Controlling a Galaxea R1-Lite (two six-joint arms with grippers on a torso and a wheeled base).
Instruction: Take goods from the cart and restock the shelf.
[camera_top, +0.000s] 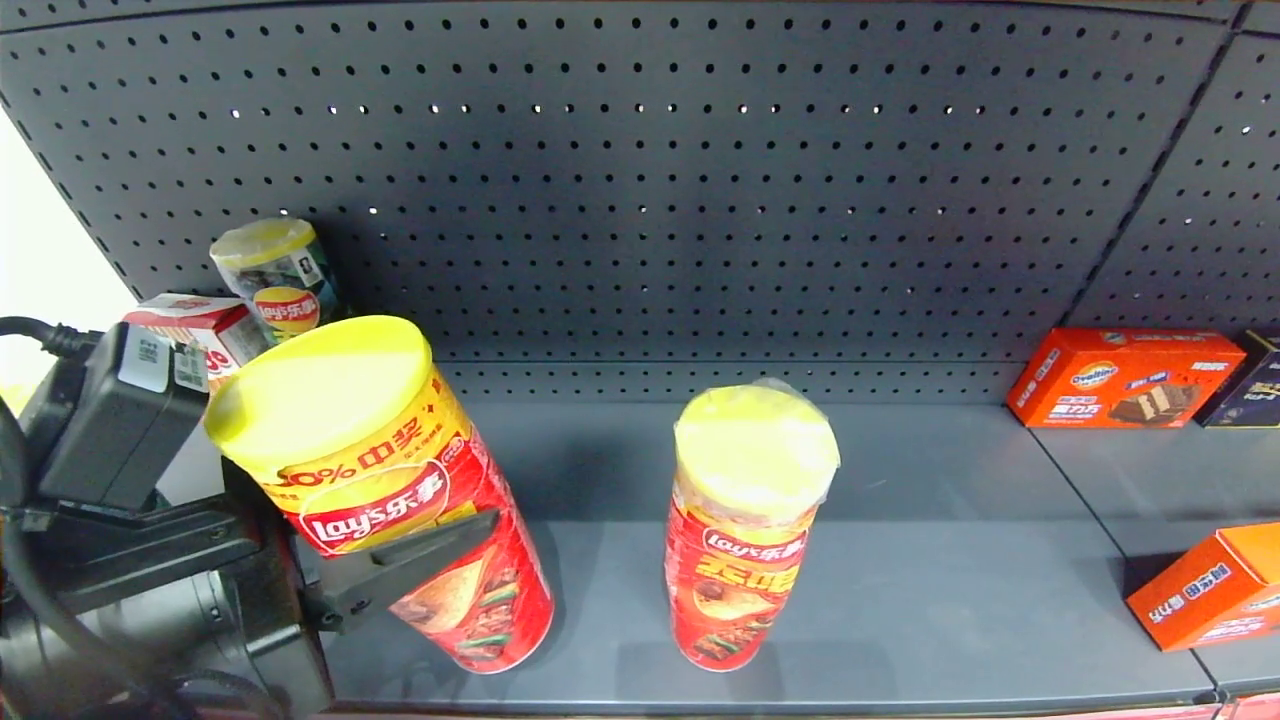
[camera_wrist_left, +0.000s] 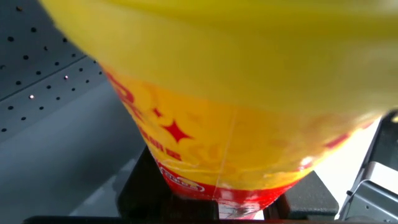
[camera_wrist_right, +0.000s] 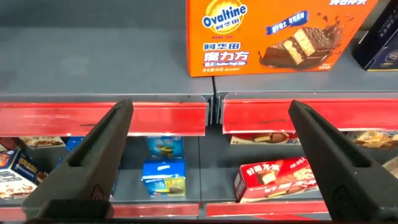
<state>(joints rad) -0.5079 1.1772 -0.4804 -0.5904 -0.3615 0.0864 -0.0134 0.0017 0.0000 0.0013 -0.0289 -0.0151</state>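
Observation:
A red chip can with a yellow lid (camera_top: 400, 490) leans at the front left of the grey shelf (camera_top: 950, 560), and my left gripper (camera_top: 400, 560) is shut on its middle. In the left wrist view the same can (camera_wrist_left: 236, 124) bulges close to the camera. A second red chip can (camera_top: 745, 530) stands upright on the shelf just to the right, apart from the held one. My right gripper (camera_wrist_right: 211, 162) is open, its fingers (camera_wrist_right: 87, 168) spread wide in front of a lower shelf edge, with nothing between them.
A green chip can (camera_top: 275, 275) and a white-red box (camera_top: 195, 325) sit at the back left. Orange boxes (camera_top: 1125, 375) (camera_top: 1210, 590) lie on the right section. The perforated back panel (camera_top: 650, 180) closes the shelf. Lower shelves hold snack boxes (camera_wrist_right: 165, 177).

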